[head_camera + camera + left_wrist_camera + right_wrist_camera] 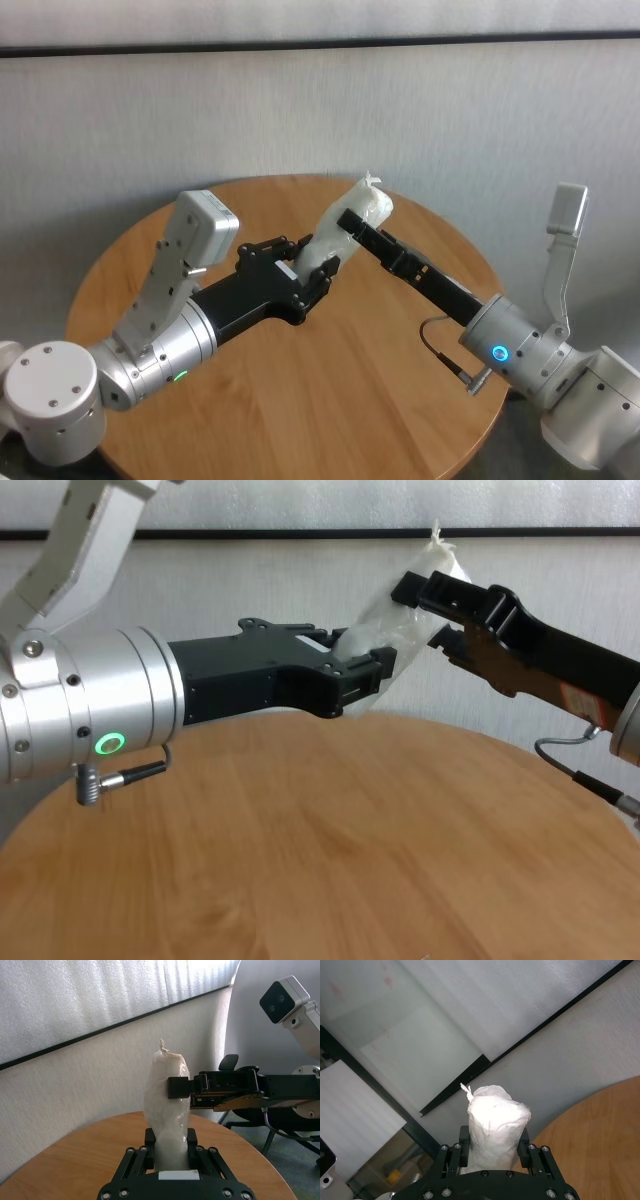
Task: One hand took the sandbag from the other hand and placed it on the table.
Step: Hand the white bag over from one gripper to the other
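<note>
Large round table (330, 400) of light wood grain, spanning the lower part of the head and chest views, nothing resting on it. Above it, two arms meeting near the middle: left arm with the green ring coming in from the left, right arm with the blue ring from the right. Left gripper (312, 272) clamped on the lower part of the sandbag (345, 230), fingers (149, 1141) pressed against both sides of the white pouch. Right gripper (352, 222) closed on the upper part of the same pouch, just below the twisted tip, fingers (464, 1147) hugging its flanks in the right wrist view. Sandbag thus held by both at once, tilted, tip uppermost, well clear of the tabletop. Handover apparently at its midpoint: both holds on, neither let go, placing not yet done. Pouch probably soft and yielding, plastic skin crinkled and bulging around the pads; filling likely loose and fairly heavy for the size, so liable to sag or shift once one hold goes. Skin possibly slick; a firm squeeze across the thick middle likely safer than any hold near the thin tip (162, 1046), where little to grip and a risk of tearing. Smallest detail: that knotted tip, standing free above the right gripper.
</note>
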Controlling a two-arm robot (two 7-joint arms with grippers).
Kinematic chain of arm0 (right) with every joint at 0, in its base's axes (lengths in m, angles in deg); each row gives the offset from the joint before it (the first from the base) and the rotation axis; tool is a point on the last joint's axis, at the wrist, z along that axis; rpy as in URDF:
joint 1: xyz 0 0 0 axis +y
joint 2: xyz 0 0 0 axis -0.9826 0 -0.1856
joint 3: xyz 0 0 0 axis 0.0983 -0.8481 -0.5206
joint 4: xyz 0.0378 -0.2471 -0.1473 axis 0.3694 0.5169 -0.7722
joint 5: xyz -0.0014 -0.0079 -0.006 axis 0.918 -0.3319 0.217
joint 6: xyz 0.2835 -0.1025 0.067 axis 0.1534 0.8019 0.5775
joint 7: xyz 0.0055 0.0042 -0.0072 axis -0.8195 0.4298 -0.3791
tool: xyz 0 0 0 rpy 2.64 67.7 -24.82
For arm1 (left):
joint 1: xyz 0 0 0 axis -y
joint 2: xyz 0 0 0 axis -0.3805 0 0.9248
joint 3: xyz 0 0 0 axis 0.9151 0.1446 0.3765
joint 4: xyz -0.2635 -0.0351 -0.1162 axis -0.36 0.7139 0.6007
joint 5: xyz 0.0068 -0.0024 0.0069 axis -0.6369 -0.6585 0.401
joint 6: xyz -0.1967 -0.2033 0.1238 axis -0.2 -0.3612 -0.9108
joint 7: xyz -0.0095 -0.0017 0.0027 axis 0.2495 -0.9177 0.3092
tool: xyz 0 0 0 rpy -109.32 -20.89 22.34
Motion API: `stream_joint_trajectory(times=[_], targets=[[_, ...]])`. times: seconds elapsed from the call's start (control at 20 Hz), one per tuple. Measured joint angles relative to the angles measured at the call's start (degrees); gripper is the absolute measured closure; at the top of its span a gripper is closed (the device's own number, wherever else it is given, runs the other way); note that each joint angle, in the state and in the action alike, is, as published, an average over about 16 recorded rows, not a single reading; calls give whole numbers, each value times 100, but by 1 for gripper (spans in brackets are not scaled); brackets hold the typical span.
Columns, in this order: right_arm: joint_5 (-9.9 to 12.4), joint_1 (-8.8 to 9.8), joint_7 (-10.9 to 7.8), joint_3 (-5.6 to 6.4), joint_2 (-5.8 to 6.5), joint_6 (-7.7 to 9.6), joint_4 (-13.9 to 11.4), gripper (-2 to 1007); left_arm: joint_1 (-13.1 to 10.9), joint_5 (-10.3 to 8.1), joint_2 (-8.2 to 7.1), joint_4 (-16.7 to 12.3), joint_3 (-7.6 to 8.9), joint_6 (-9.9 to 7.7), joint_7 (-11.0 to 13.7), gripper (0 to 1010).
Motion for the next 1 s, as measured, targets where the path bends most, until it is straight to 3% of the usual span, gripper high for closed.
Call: stream_joint_trajectory(times=[0.55, 1.0], targets=[[136, -21, 15, -78, 8, -64, 32, 463, 1, 0, 0, 0, 0, 0, 0, 613], [231, -47, 91, -155, 47, -134, 43, 463, 0, 1, 0, -1, 0, 0, 2, 444]])
